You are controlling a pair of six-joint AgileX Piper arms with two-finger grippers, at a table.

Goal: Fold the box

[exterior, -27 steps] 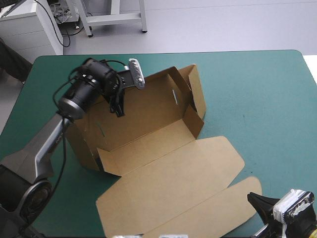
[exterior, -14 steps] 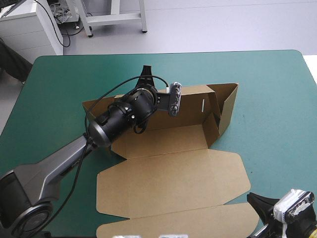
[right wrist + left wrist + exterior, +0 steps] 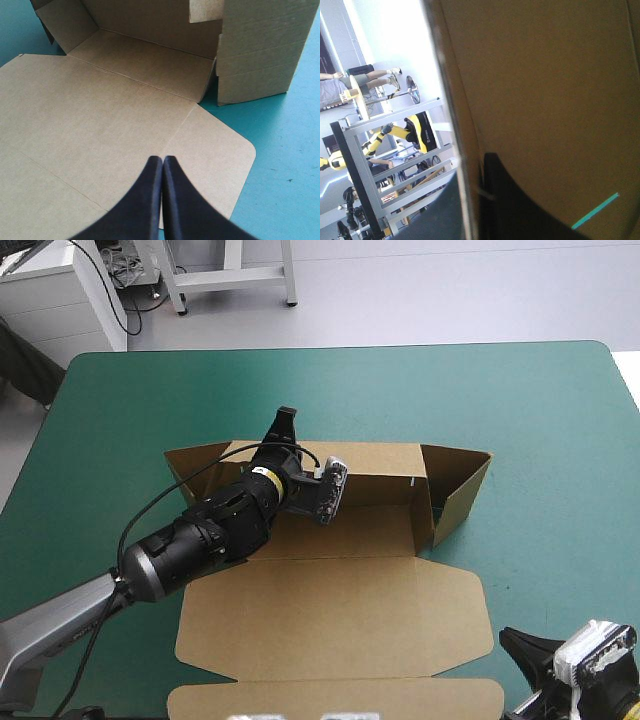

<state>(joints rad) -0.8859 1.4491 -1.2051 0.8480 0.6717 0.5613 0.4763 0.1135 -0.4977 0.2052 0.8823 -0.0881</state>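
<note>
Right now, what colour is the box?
The box is plain brown, best seen in the right wrist view.

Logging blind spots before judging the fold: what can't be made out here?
High view: the left arm covers much of the box's floor and left end.
High view: the bottom edge cuts off the lid's near flap.
Left wrist view: the wall in the left gripper fills most of it; nothing else of the box shows.
Right wrist view: the box's far wall and left end run out of view.

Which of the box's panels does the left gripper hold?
The far long wall, standing upright, pinched by the left gripper; the lid lies flat, untouched.
</note>
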